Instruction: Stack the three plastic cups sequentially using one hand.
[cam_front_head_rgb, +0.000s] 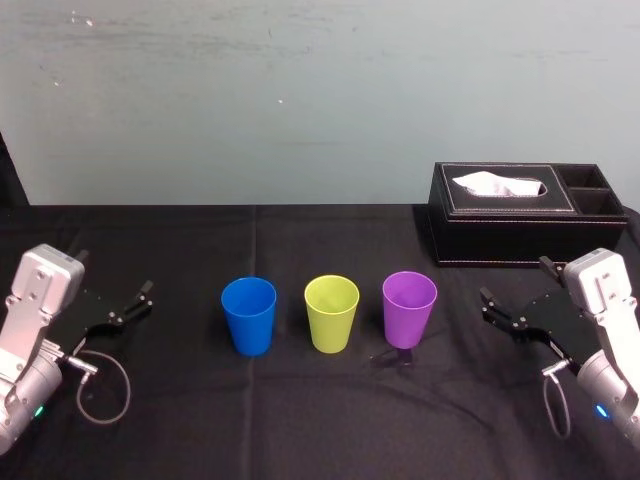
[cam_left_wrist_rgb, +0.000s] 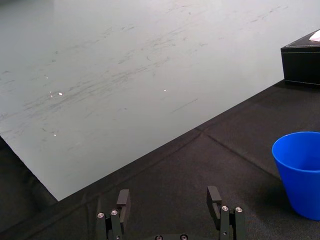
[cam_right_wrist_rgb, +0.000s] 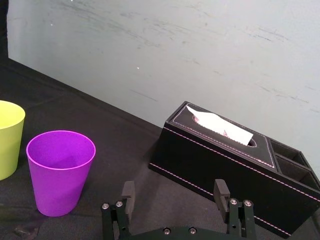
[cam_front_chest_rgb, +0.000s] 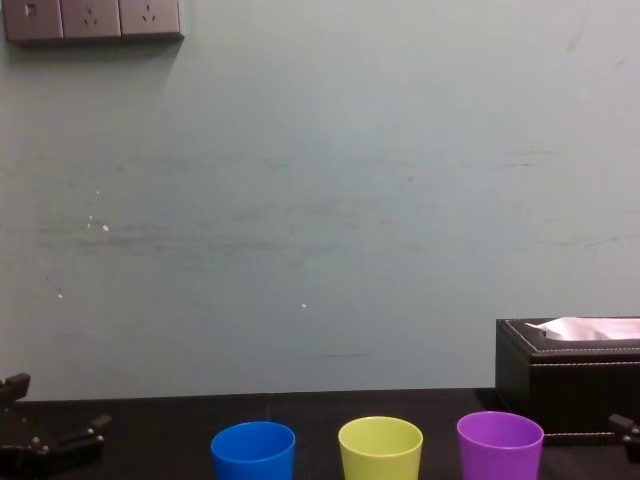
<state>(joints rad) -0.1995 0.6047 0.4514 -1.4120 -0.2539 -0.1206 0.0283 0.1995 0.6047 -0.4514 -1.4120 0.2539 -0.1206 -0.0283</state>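
Left end effector (cam_left_wrist_rgb: 168, 197) and right end effector (cam_right_wrist_rgb: 174, 189) sat wide open, flanking upright blue cup (cam_front_head_rgb: 249, 315), yellow-green cup (cam_front_head_rgb: 331, 313) and purple cup (cam_front_head_rgb: 409, 309).

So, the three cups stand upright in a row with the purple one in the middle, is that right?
Not quite: the head view shows the yellow-green cup in the middle; the purple cup stands at the robot's right end of the row.

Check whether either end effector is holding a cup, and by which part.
Nothing is held. The left end effector and right end effector are open; the blue cup, green cup and purple cup stand free.
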